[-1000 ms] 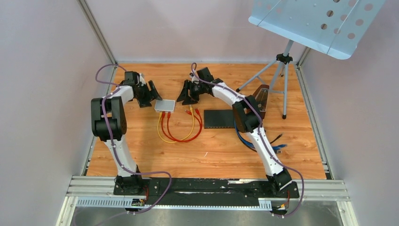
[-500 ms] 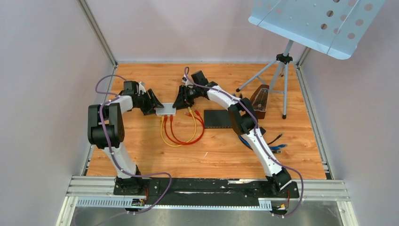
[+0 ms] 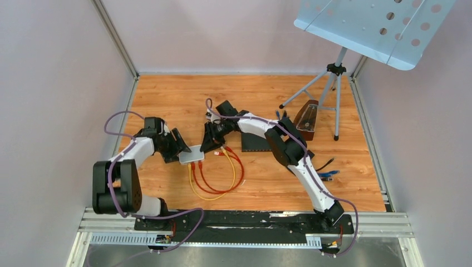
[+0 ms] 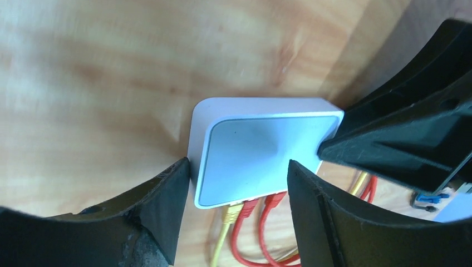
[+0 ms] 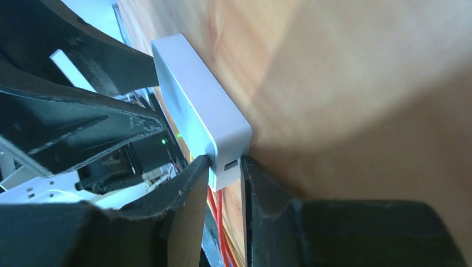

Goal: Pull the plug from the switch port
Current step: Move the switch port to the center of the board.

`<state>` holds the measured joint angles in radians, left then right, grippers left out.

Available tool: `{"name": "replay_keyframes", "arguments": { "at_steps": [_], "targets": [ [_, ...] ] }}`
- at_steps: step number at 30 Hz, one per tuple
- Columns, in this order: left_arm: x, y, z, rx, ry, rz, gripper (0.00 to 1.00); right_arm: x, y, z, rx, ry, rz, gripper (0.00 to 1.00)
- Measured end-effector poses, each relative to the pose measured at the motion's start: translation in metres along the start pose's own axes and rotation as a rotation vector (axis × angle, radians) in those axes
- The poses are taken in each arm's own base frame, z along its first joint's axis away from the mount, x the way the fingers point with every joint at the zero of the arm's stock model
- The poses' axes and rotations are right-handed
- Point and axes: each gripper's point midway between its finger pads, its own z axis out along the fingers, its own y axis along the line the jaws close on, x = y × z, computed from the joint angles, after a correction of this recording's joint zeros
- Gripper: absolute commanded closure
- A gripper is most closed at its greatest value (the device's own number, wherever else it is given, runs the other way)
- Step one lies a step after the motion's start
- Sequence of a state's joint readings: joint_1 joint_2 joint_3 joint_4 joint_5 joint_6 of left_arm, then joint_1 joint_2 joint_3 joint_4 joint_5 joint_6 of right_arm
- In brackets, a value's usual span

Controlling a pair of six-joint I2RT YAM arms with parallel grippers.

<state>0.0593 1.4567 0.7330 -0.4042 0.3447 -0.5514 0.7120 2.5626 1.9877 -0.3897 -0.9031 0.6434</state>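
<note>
Red and yellow plugs (image 4: 245, 207) are seen seated in the near face of the switch (image 4: 261, 150). The left gripper (image 4: 236, 167) is spread astride it, with contact not determinable. The right gripper (image 5: 224, 161) is pinched on its corner, not on a plug, so the switch could be dragged instead.

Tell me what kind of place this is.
Likely a lab robot cell: plain walls on aluminium framing, two arms on a rail, a switch staged on a wood table.

A robotics lab cell — plain panel walls (image 3: 55, 83), aluminium rails (image 3: 250, 221), wooden tabletop (image 3: 167, 94).
</note>
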Motion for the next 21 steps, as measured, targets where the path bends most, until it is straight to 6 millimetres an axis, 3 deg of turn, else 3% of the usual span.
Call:
{"name": "replay_keyframes", "arguments": {
  "at_steps": [3,7,10,14,18,21],
  "targets": [
    [0.016,0.008,-0.014,-0.036,-0.005,-0.035,0.22,0.031,0.008,0.008,0.041,0.030,-0.002,0.65],
    [0.017,0.008,-0.032,-0.051,-0.051,-0.050,0.18,0.050,0.012,0.009,0.101,0.023,-0.015,0.57],
    [0.015,0.008,-0.039,-0.065,-0.081,-0.049,0.10,0.046,0.014,-0.002,0.148,-0.023,-0.040,0.53],
    [0.011,0.012,-0.047,-0.103,-0.107,-0.045,0.01,0.028,0.016,-0.035,0.200,-0.114,-0.070,0.49],
    [0.000,0.007,-0.062,-0.103,-0.176,-0.024,0.00,0.012,0.022,-0.065,0.226,-0.184,-0.108,0.47],
    [-0.005,0.001,-0.071,-0.079,-0.222,-0.009,0.00,0.017,0.022,-0.074,0.237,-0.187,-0.121,0.47]
  ]
}}
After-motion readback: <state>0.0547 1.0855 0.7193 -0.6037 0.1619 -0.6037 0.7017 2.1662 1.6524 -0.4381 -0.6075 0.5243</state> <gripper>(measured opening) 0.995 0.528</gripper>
